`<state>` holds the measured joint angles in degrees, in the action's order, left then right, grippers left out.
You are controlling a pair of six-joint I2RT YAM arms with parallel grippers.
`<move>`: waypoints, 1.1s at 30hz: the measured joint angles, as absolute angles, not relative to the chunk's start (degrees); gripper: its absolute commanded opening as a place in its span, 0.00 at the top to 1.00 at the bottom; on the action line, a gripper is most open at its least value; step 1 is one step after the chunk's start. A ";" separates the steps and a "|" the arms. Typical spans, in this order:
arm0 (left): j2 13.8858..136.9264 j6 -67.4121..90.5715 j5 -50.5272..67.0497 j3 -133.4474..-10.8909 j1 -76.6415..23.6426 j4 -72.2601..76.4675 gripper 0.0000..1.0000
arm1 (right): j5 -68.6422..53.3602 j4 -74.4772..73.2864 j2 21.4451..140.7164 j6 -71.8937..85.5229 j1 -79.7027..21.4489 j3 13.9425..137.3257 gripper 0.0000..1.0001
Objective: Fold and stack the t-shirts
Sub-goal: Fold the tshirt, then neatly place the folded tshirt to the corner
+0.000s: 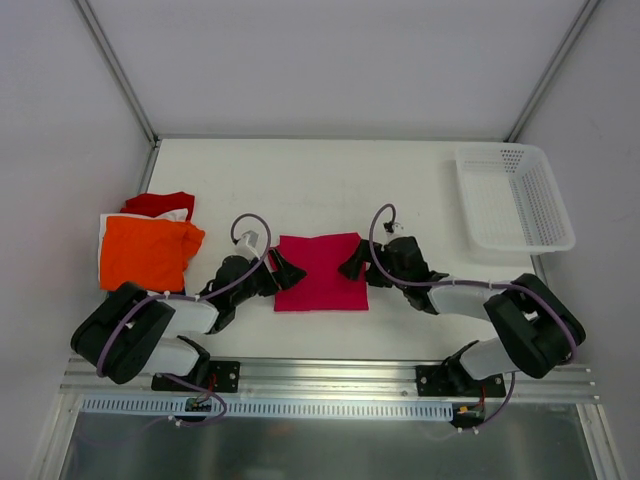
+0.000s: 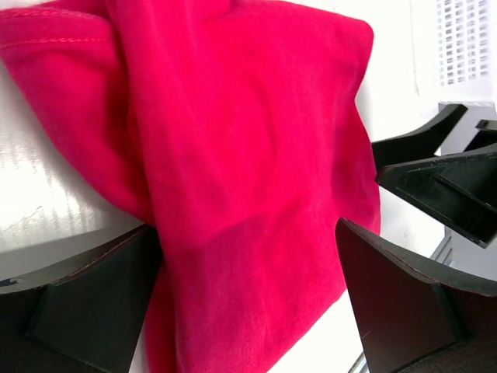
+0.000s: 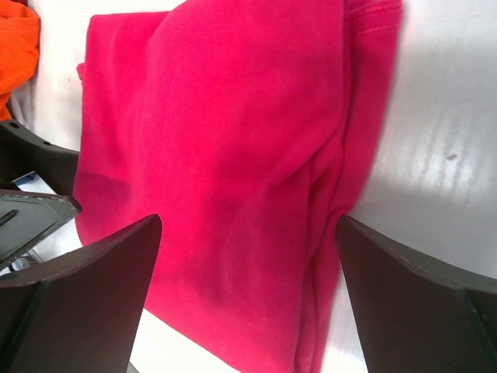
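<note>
A magenta-pink t-shirt [image 1: 320, 272] lies folded into a flat square at the table's middle front. My left gripper [image 1: 285, 270] stands open at its left edge, and the cloth [image 2: 248, 155] fills the gap between the wide-apart fingers of that gripper [image 2: 247, 233]. My right gripper [image 1: 358, 265] stands open at the shirt's right edge; in its wrist view the folded cloth [image 3: 233, 155] lies between the spread fingers of the gripper [image 3: 248, 221]. Neither gripper pinches the cloth. At the far left sits a pile with an orange t-shirt [image 1: 145, 250] on top, a red one [image 1: 160, 203] and a white one [image 1: 110, 225] beneath.
A white perforated basket [image 1: 515, 195] stands at the back right with nothing showing inside. The right gripper's fingers [image 2: 435, 171] show across the shirt in the left wrist view. An orange corner [image 3: 15, 39] shows in the right wrist view. Metal frame posts rise behind the table.
</note>
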<state>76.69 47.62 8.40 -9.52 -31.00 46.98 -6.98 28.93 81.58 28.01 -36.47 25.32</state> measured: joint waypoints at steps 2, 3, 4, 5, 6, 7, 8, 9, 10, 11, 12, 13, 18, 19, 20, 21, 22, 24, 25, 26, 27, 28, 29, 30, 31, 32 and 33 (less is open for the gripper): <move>77.91 47.70 8.82 -9.69 -31.00 48.47 0.05 | -7.57 30.26 82.59 28.40 -36.47 25.56 0.01; 78.17 47.79 8.95 -9.72 -31.00 48.84 0.06 | -8.01 31.09 83.20 28.60 -36.47 25.69 0.00; 78.35 47.79 8.99 -9.72 -31.00 49.06 0.06 | -8.40 31.90 83.81 28.91 -36.47 25.78 0.01; 78.37 47.79 9.02 -9.72 -31.00 49.15 0.07 | -8.78 32.99 84.47 29.26 -36.47 25.82 0.01; 78.37 47.81 9.02 -9.72 -31.00 49.15 0.07 | -9.21 34.22 85.17 29.58 -36.47 25.82 0.00; 78.37 47.81 9.02 -9.72 -31.00 49.15 0.07 | -9.63 35.38 85.84 29.85 -36.47 25.82 0.01; 78.35 47.79 9.02 -9.72 -31.00 49.15 0.07 | -9.96 36.40 86.43 30.06 -36.47 25.85 0.00; 78.32 47.79 9.02 -9.72 -31.00 49.12 0.08 | -10.20 37.19 86.85 30.33 -36.49 25.85 0.00; 78.32 47.79 9.02 -9.72 -31.00 49.12 0.09 | -10.48 38.04 87.46 30.61 -36.51 26.00 0.01; 78.32 47.79 8.99 -9.74 -31.00 49.10 0.13 | -10.81 38.72 88.03 30.85 -36.58 26.17 0.01; 78.37 47.75 8.99 -9.78 -31.00 49.04 0.16 | -10.98 39.29 88.53 30.98 -36.69 26.35 0.01; 78.46 47.72 8.99 -9.80 -31.00 49.01 0.19 | -11.03 39.66 88.90 31.09 -36.82 26.55 0.00; 80.05 47.64 9.04 -10.35 -31.00 48.97 0.42 | -11.18 40.29 89.60 31.31 -37.47 26.94 0.01; 80.53 47.70 9.06 -10.50 -30.98 49.04 0.44 | -11.18 40.29 89.60 31.31 -37.60 26.96 0.01; 81.21 47.68 9.10 -10.68 -30.98 49.06 0.46 | -11.16 40.25 89.60 31.29 -37.74 26.98 0.01; 81.93 47.62 9.37 -10.92 -30.87 49.28 0.49 | -11.14 40.23 89.60 31.29 -37.85 26.98 0.00; 82.54 47.66 9.82 -11.25 -30.70 49.39 0.49 | -11.14 40.21 89.58 31.29 -37.93 27.00 0.00; 84.33 47.70 10.46 -11.81 -30.65 50.46 0.50 | -11.03 39.90 89.41 31.24 -38.20 27.00 0.00; 85.34 47.83 10.94 -12.14 -30.65 51.27 0.50 | -10.92 39.57 89.19 31.18 -38.37 27.00 0.00; 86.54 47.99 11.46 -12.47 -30.65 52.21 0.50 | -10.87 38.96 88.84 31.09 -38.54 27.00 0.00; 87.66 48.21 11.88 -12.73 -30.65 53.41 0.51 | -10.74 38.15 88.38 31.00 -38.74 27.00 0.00; 89.12 48.56 12.43 -12.97 -30.65 54.76 0.51 | -10.70 37.30 87.90 30.89 -38.96 27.00 0.01; 90.54 48.82 12.99 -13.17 -30.63 56.34 0.52 | -10.61 36.42 87.39 30.81 -39.13 27.00 0.01; 92.01 49.17 13.45 -13.39 -30.63 58.08 0.52 | -10.46 35.48 86.87 30.70 -39.29 27.00 0.00; 93.62 49.52 14.02 -13.54 -30.65 60.10 0.53 | -10.31 34.61 86.37 30.59 -39.35 26.98 0.00; 95.11 49.98 14.70 -13.76 -30.63 61.93 0.53 | -10.17 33.58 85.73 30.48 -39.44 26.89 0.01; 96.77 50.30 15.25 -13.98 -30.63 63.83 0.55 | -9.89 32.73 85.08 30.39 -39.53 26.70 0.01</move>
